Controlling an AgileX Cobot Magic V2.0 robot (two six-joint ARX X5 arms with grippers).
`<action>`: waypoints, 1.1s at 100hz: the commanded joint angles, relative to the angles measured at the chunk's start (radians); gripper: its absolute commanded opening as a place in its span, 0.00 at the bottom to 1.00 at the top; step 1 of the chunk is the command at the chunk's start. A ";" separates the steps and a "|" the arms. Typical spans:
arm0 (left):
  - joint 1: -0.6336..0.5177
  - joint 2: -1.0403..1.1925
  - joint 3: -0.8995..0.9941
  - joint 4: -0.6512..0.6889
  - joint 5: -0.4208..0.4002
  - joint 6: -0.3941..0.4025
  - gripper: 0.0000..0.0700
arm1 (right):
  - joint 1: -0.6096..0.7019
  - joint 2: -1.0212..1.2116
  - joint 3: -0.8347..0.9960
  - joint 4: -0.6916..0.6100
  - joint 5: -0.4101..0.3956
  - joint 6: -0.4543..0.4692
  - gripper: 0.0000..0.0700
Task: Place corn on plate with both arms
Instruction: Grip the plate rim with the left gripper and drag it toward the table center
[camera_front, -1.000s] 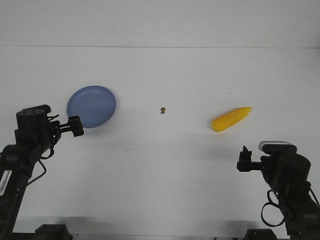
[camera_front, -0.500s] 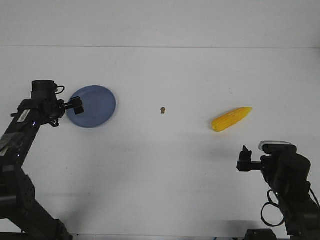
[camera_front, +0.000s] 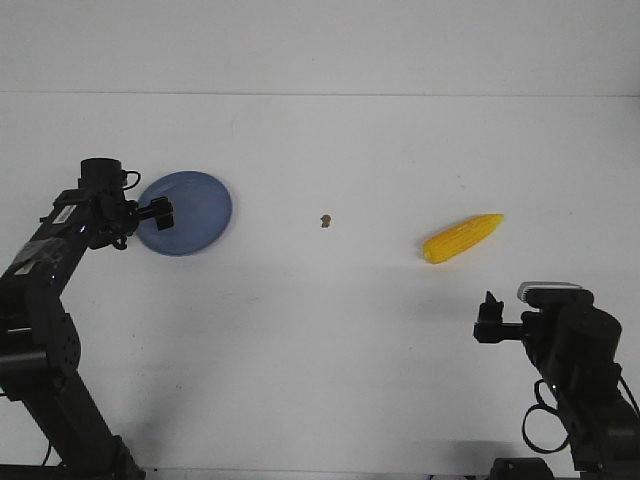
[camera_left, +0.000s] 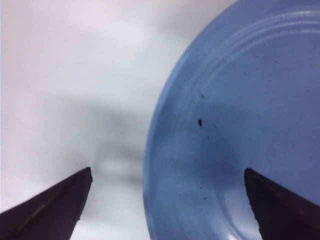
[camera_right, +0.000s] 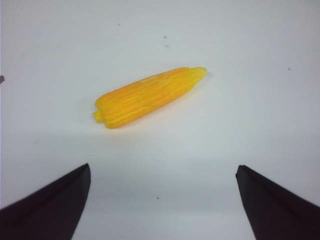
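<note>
The left gripper (camera_front: 160, 213) hangs open over the plate (camera_front: 195, 208), apparently straddling its rim (contact unclear). The right gripper (camera_front: 488, 315), jaws also apart, has the corn (camera_front: 462, 238) lying ahead of it on the table (camera_front: 330, 320).

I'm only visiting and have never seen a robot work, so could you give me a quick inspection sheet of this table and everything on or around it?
Surface: white table, bare apart from three loose things.
Job's things: blue plate on the left side, nothing on it; yellow corn lying on the right side, apart from the plate.
Clutter: tiny brown speck between plate and corn.
Grippers: left gripper open, straddling the plate's rim; right gripper open, short of the corn, touching nothing.
Cables: black cable loop under the right arm.
Surroundings: plain white wall behind the table; nothing else seen.
</note>
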 joint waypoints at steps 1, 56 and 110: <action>0.003 0.023 0.019 0.000 0.000 0.009 0.81 | 0.001 0.004 0.016 0.012 0.000 0.010 0.87; 0.019 -0.001 0.019 -0.008 0.116 0.030 0.01 | 0.001 0.004 0.016 0.019 0.000 0.010 0.87; -0.027 -0.286 -0.016 -0.095 0.476 0.007 0.01 | 0.001 0.004 0.016 0.025 -0.001 0.010 0.87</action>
